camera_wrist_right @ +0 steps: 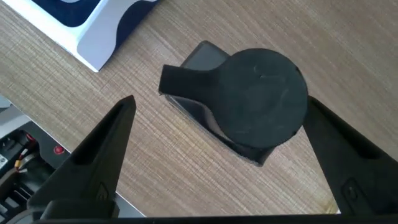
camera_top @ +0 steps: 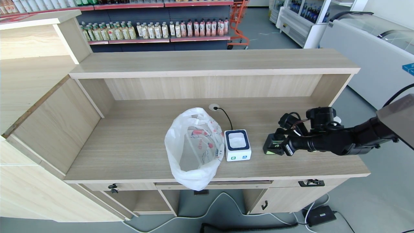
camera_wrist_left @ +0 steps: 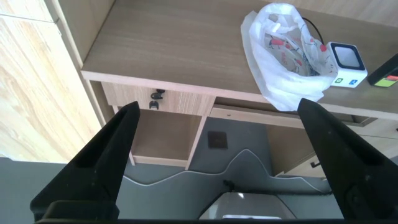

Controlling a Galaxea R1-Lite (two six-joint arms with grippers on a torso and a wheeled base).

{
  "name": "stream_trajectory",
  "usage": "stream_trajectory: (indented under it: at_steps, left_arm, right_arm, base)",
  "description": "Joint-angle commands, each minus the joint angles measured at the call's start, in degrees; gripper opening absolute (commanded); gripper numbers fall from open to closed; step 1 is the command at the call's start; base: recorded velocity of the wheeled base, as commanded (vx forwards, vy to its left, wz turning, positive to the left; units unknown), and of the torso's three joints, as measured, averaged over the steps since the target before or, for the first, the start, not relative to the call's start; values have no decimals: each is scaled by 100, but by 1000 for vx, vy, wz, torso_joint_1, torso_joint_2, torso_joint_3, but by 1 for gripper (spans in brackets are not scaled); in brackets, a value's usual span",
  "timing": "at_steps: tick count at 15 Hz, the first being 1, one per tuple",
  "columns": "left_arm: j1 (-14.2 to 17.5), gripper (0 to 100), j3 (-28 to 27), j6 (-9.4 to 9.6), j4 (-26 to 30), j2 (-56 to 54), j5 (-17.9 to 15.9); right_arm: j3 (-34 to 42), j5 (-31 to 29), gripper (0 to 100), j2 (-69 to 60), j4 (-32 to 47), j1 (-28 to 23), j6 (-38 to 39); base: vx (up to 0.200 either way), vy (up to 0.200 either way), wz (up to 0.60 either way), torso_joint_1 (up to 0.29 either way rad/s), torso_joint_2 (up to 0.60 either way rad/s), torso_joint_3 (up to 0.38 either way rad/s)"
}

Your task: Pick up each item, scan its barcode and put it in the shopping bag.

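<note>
I'm looking over a shop's wooden counter (camera_top: 129,145) from the rig.
Behind its raised ledge (camera_top: 213,63), bottles (camera_top: 155,30) are standing in rows on a store shelf, an orange cart (camera_top: 238,16) is sitting in the aisle beside them, and a chest freezer (camera_top: 365,45) is standing off to the right. Under the counter I'm seeing a black drawer handle (camera_top: 311,183), while a power brick (camera_top: 321,215) and cables (camera_top: 249,228) are lying on the grey floor.

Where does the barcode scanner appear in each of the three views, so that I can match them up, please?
Head view: the barcode scanner stands in the middle of the counter, close against the shopping bag, on its right.
Left wrist view: it stands between the shopping bag and the dark item.
Right wrist view: one white-and-blue corner of it lies near the dark item.
Shared landmark: the dark item beside it.
</note>
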Motion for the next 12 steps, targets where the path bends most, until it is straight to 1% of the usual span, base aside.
stream_trajectory:
  at_steps: [1, 4, 5, 9, 12]
  left_arm:
    - [0, 100, 7, -1, 0, -2, -1]
    - [0, 100, -2, -1, 0, -2, -1]
    - [0, 100, 7, -1, 0, -2, -1]
    - [0, 100, -2, -1, 0, -2, -1]
    - [0, 100, -2, -1, 0, -2, -1]
  right_arm:
    - [-199, -1, 100, 198, 8, 77, -5]
    - [-357, -10, 100, 374, 8, 86, -111]
    - [-436, -10, 0, 418, 8, 77, -155]
    - [-586, -19, 0, 629, 8, 86, -190]
    - [-551, -10, 0, 699, 8, 129, -269]
  base:
    - [0, 0, 0, 0, 0, 0]
    - [0, 0, 0, 0, 0, 0]
    - [0, 0, 0, 0, 0, 0]
    - [0, 0, 0, 0, 0, 0]
    - [0, 0, 0, 0, 0, 0]
